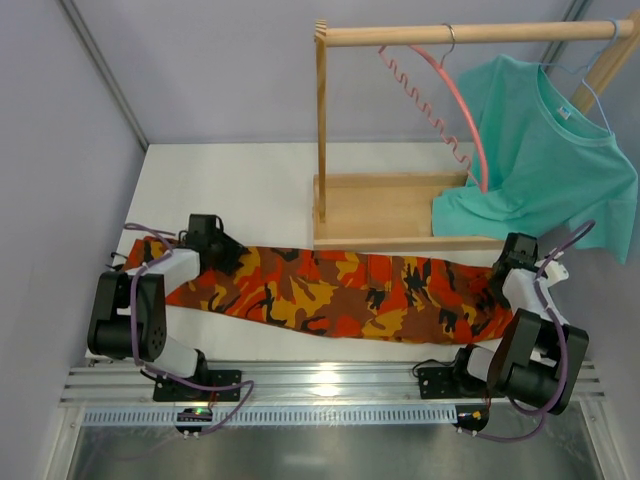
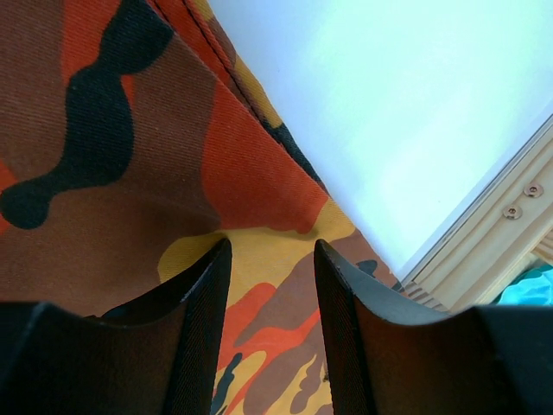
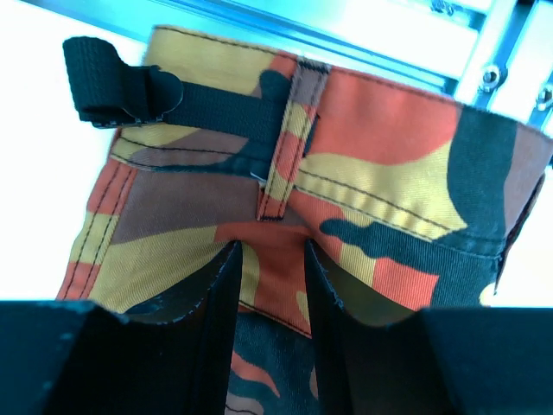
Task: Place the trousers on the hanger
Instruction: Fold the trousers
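Left end effector point(image 2: 272, 246): the fingers sit partway apart with their tips down on the trousers point(image 1: 340, 295). Camo cloth fills the gap between them, but I honestly can't tell if it's pinching the cloth or just resting on it. It's at the end of the trousers farthest from the wooden rack point(image 1: 395, 210), out to the rack's left and nearer the arm bases.

Right end effector point(image 3: 272, 246): same deal. There's a narrow gap between the fingers with cloth in it, and I can't say whether it's clamped or loose. It's on the waistband end, just below a belt loop point(image 3: 285, 138), and a black strap point(image 3: 121, 82) pokes off the waistband's corner. That end lies just in front of the rack's right corner.

The trousers are spread out long and flat on the white surface point(image 1: 230, 180), running along the front of the rack's base. Their upper edge lies right beside the base, and I can't tell whether they touch.

The pink hanger point(image 1: 425, 110) is on the rack's top rail by its metal hook. It's turned so the ridged bar slants down towards the rack's base. It's well apart from the trousers, with nothing draped on it.

A teal T-shirt point(image 1: 540, 150) hangs from the right end of the same rail, and its hem rests on the right side of the rack's base.
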`<action>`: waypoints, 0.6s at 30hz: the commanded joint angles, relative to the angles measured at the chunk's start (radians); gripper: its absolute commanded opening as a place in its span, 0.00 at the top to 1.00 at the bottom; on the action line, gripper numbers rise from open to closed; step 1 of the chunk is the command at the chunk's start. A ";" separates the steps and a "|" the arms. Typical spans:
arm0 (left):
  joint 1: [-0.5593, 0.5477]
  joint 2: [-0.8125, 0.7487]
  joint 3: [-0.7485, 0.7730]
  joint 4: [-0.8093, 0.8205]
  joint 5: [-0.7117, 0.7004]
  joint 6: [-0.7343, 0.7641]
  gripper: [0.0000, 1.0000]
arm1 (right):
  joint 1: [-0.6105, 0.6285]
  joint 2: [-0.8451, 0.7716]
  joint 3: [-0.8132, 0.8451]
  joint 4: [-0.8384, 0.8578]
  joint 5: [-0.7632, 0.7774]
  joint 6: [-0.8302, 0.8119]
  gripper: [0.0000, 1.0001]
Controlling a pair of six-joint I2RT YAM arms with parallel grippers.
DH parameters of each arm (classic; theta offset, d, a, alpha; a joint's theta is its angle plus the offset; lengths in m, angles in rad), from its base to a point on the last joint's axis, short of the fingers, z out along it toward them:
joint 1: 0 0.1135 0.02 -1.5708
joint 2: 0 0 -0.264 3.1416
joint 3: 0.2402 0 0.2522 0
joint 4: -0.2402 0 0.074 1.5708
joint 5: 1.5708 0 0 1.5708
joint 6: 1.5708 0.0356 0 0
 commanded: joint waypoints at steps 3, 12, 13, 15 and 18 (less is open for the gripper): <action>0.020 0.008 0.009 -0.140 -0.135 0.037 0.54 | -0.013 -0.025 0.099 -0.030 0.004 -0.097 0.61; -0.046 -0.029 0.112 -0.150 -0.023 0.052 0.52 | -0.013 -0.264 0.202 -0.334 0.007 -0.026 0.61; -0.049 -0.035 0.112 -0.151 -0.025 0.054 0.52 | -0.016 -0.274 0.196 -0.343 0.019 -0.024 0.61; -0.051 -0.041 0.102 -0.151 -0.031 0.054 0.52 | -0.025 -0.292 0.161 -0.343 0.033 -0.026 0.61; -0.051 -0.038 0.105 -0.162 -0.032 0.066 0.51 | -0.060 -0.295 0.072 -0.299 0.067 -0.026 0.61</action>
